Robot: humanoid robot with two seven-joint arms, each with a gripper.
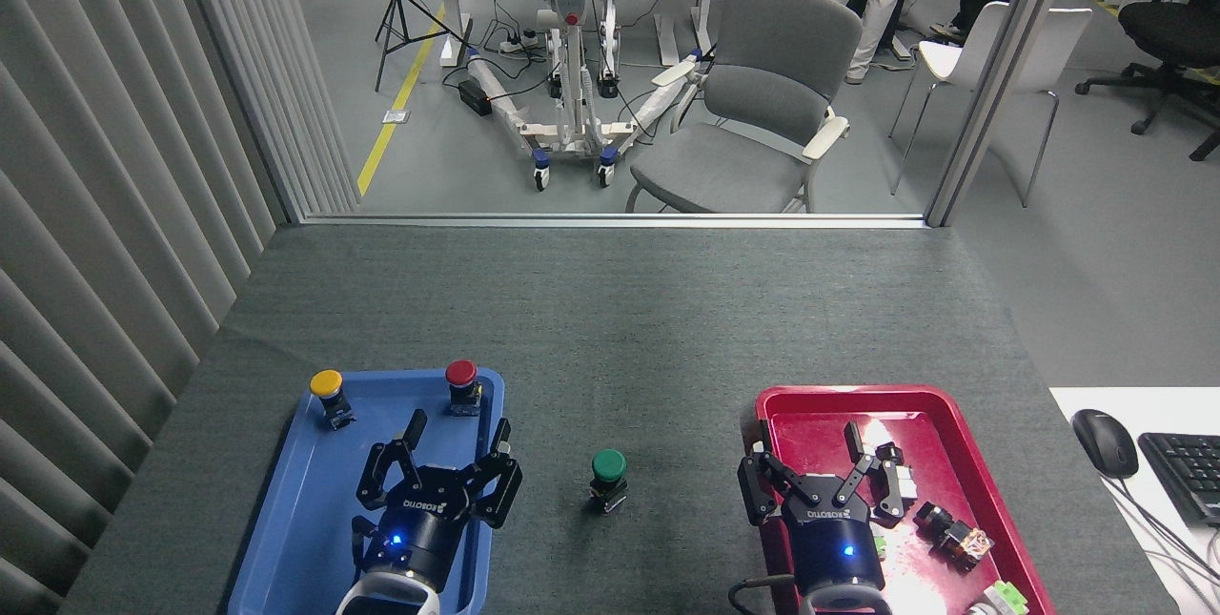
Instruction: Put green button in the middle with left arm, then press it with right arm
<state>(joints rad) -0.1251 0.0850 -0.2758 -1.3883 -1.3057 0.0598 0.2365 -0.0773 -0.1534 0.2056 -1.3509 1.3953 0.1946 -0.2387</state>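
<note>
The green button stands upright on the grey mat, in the middle between the two trays, with nothing touching it. My left gripper hovers over the blue tray to the button's left, fingers spread open and empty. Over the red tray to the button's right, my right gripper is open too, with nothing held.
A yellow button and a red button stand at the blue tray's far end. Several small switch parts lie in the red tray. A mouse and keyboard sit at the right.
</note>
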